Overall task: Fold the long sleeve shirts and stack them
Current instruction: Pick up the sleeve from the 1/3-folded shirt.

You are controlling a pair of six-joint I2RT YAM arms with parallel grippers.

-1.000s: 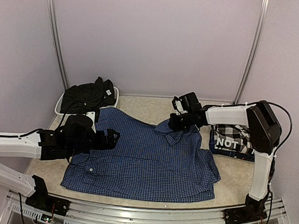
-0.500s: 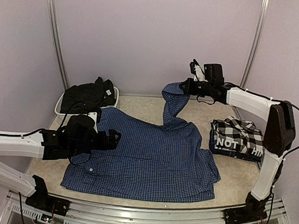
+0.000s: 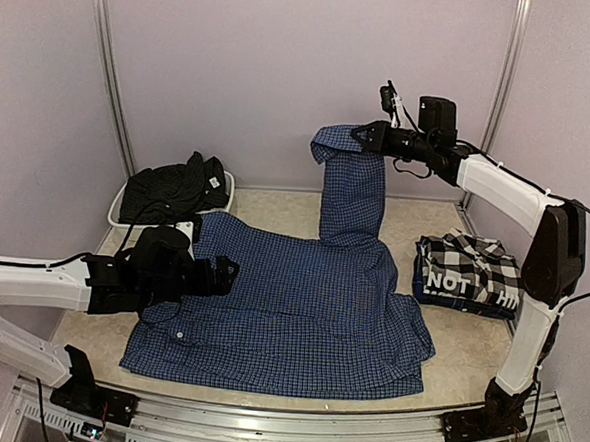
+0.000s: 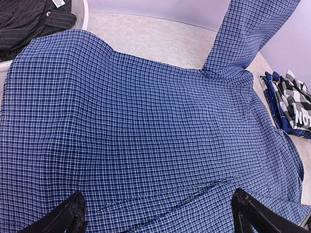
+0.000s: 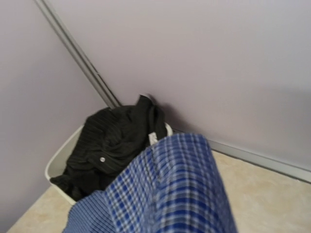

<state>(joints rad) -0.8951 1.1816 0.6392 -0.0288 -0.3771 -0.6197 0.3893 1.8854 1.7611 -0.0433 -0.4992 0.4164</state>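
**One shirt folded, one in my grip, one waiting**

My right gripper [image 3: 366,137] is pinched tight on the end of one sleeve [image 3: 354,190] of the blue shirt [image 3: 289,311]. It holds that end high over the far side of the table [image 3: 467,357], so the sleeve hangs in a straight band down to the shoulder. My left gripper [image 3: 224,270] hovers low over the shirt's left side with its fingers spread wide and nothing between them.

I judge the job about a third done. The black-and-white shirt [image 3: 464,271] sits at the right as a compact folded packet, which looks like the base of the stack. The blue shirt lies spread flat across the middle of the table with its body unfolded, so its folding has only begun with this sleeve. The black shirt [image 3: 172,188] is heaped in a white tub [image 3: 115,210] at the far left corner, untouched. It will need spreading, folding and stacking after the blue one.

The blue shirt is thin woven cloth with a fine dark check. It is limp enough to drape from my fingers and lies with only shallow ripples. The folded shirt has bold squares and large white letters along its near edge. The black one is crumpled, with faint pale stripes and a small white label. The tub has a smooth rounded rim. The tabletop is pale and mottled.
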